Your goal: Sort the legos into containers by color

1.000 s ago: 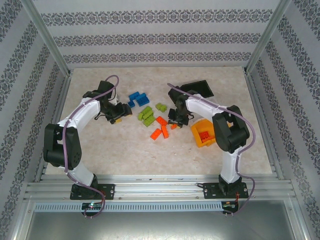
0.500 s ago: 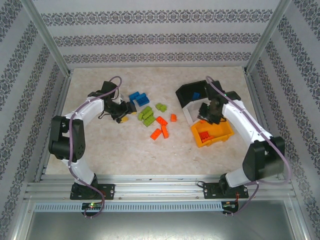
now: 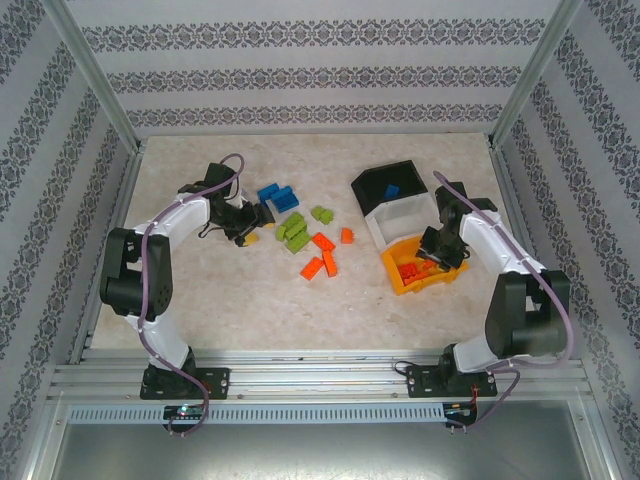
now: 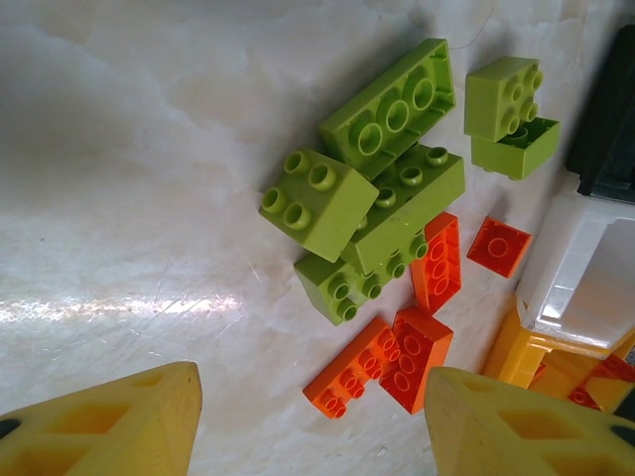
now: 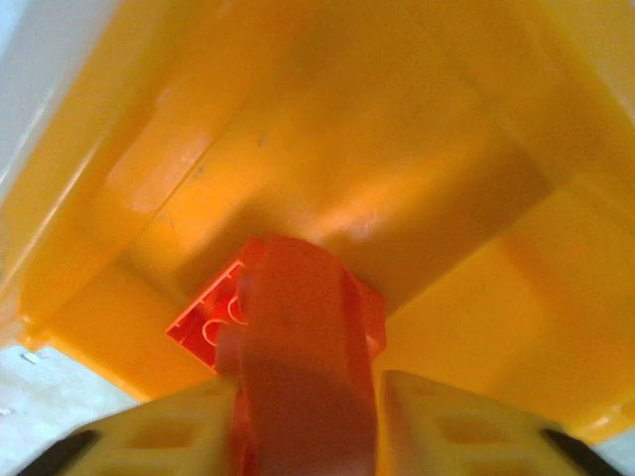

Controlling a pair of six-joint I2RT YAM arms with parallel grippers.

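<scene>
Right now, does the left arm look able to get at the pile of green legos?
Probably yes. The left gripper hangs open near the green legos, with bare table between them and nothing above the pile. The orange legos lie close alongside and could get nudged.

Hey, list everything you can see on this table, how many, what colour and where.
table: one, beige marble pattern, under everything
black bin: one, black, farthest in the row
white bin: one, white, middle of the row
yellow bin: one, orange-yellow, nearest in the row
blue legos: about four, blue, loose, leftmost cluster
blue lego: one, blue, in the black bin
green legos: about six, lime green, piled mid-table
orange legos: four, orange-red, loose beside the green pile
binned orange legos: several, orange-red, in the yellow bin
left tool: one, yellow fingers, open, near the blue legos
right tool: one, yellow fingers, over the yellow bin, a blurred orange brick between them
</scene>
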